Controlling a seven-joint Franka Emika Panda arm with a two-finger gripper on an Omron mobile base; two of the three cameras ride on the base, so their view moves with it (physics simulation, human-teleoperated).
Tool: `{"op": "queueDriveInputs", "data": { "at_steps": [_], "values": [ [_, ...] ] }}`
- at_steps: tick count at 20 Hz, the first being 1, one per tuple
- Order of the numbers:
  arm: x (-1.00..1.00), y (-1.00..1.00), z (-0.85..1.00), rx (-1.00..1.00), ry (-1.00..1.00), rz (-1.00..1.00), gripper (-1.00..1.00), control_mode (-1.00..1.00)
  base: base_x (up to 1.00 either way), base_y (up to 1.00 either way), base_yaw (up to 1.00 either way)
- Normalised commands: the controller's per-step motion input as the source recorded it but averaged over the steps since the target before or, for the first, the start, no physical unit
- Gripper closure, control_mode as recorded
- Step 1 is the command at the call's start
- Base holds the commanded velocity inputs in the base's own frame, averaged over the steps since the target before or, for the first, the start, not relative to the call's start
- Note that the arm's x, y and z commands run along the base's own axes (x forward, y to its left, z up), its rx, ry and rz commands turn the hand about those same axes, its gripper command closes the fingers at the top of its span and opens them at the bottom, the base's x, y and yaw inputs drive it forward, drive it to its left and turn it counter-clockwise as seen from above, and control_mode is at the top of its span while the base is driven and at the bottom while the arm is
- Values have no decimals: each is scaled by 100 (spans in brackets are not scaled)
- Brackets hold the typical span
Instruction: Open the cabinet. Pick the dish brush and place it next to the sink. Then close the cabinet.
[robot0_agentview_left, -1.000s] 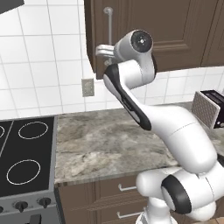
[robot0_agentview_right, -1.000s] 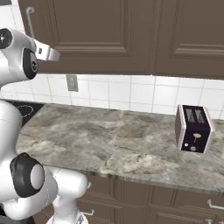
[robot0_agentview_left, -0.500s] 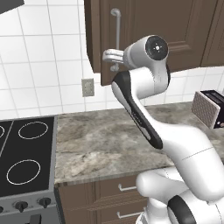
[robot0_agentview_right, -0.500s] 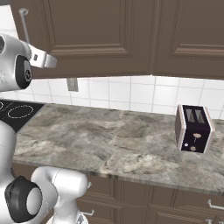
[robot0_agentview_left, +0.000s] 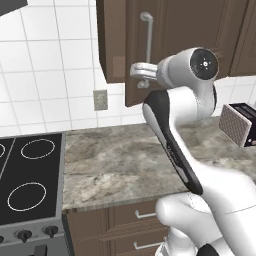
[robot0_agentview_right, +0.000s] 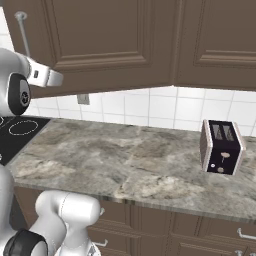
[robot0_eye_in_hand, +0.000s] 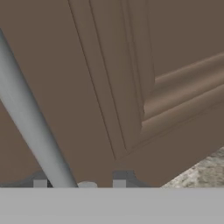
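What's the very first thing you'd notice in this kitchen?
The big white robot arm reaching up, its gripper at the lower end of the silver bar handle on the dark brown cabinet. In the hand view that handle runs down between the two fingertips. Next you'd spot the black toaster standing alone on the marbled counter, to the right.

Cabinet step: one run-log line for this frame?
phase: opening cabinet | gripper: at lower end of bar handle, straddling it | door: slightly ajar | counter: toaster
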Motion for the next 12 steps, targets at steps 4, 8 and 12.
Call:
{"op": "queueDriveInputs", "data": {
  "at_steps": [4,8,12],
  "values": [
    [-49,-47,0,0,0,0,100,-100,0,0,0],
    [-44,-52,0,0,0,0,100,-100,0,0,0],
    [-31,-56,0,0,0,0,100,-100,0,0,0]
  ]
}}
